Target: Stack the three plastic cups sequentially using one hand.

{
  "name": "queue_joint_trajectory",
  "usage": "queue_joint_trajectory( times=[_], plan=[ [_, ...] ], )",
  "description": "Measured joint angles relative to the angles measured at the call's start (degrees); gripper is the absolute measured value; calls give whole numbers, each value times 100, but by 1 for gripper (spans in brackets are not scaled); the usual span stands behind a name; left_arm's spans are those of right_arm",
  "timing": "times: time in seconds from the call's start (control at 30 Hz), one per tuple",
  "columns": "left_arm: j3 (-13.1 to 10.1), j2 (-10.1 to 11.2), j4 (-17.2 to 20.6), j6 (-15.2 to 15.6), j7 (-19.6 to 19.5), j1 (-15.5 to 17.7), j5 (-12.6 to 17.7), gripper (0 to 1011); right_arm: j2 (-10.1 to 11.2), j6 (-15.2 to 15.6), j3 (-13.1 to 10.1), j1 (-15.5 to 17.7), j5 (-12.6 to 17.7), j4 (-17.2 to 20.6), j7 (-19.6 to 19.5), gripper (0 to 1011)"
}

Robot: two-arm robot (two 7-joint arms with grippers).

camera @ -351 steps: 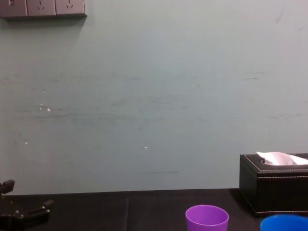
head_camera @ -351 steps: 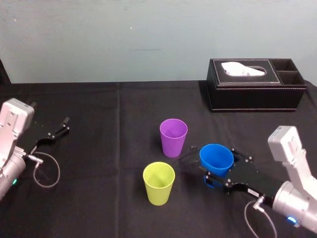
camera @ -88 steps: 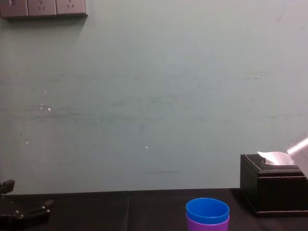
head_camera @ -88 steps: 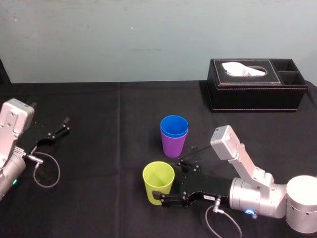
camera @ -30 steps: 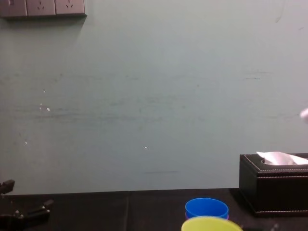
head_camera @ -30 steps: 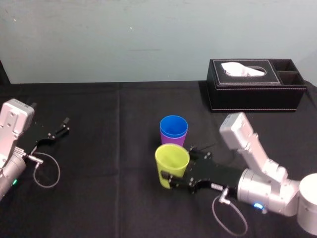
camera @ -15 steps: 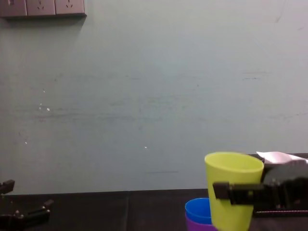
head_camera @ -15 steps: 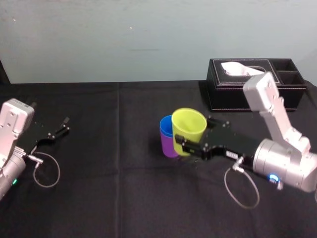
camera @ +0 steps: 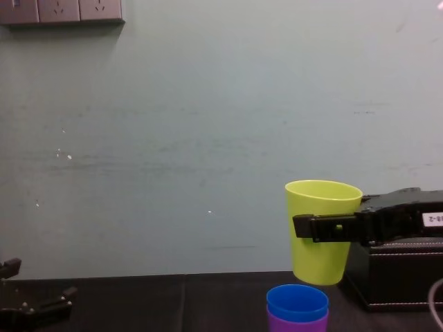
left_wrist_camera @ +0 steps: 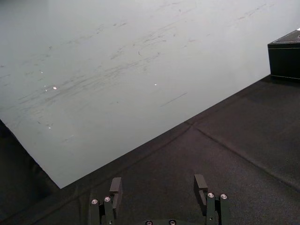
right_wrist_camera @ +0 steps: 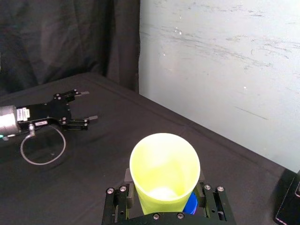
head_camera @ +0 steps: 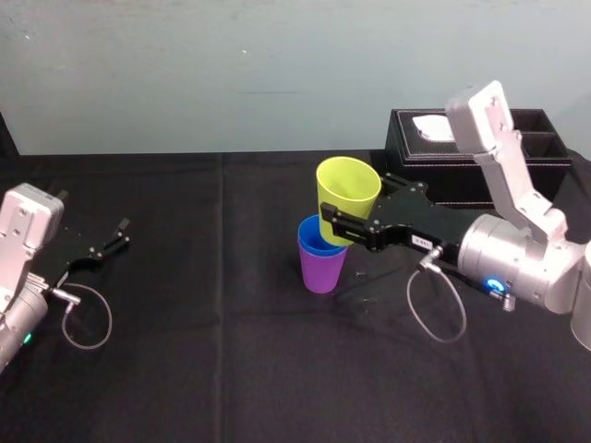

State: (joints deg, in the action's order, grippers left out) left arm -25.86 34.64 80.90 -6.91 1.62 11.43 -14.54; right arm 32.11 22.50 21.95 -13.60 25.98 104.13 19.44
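Clamping the yellow-green cup [head_camera: 348, 189] from both sides, the right gripper [head_camera: 342, 218] has one black finger pressed to each flank of the cup wall, so its jaws are closed on the cup. The fingers cross the cup at about mid-height: the rim stands above them and the narrower base hangs below them. In the right wrist view the cup [right_wrist_camera: 164, 168] sits squarely between the two fingers, filling the gap, with its open mouth facing the camera.

The cup's long axis runs close to vertical, mouth up and base down, as the chest view [camera: 320, 207] shows from the side. It is off the black table [head_camera: 185, 351].

Below the jaws stands the blue cup [head_camera: 312, 238], nested upright in the purple cup [head_camera: 323, 272]. The held cup's base hangs just over the blue rim [camera: 297, 301], set a little toward the gripper's wrist side and not inside it. A sliver of blue [right_wrist_camera: 190, 205] shows under the base, between the fingers.

Behind the right arm sits a black tissue box [head_camera: 545, 148].

The left gripper [head_camera: 118, 234] is held above the table well apart from the cups, its fingers [left_wrist_camera: 116, 187] spread with nothing between them.
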Motion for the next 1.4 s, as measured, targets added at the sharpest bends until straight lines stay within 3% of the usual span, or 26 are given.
queue_joint_trajectory(
  times=[0.53, 1.4],
  plan=[
    [0, 0, 0, 0, 0, 0, 0, 1000, -310, 99, 187, -358, -269, -526, -47, 733],
    [0, 0, 0, 0, 0, 0, 0, 1000, -584, -74, 288, -519, -567, -1048, 104, 733]
  ],
)
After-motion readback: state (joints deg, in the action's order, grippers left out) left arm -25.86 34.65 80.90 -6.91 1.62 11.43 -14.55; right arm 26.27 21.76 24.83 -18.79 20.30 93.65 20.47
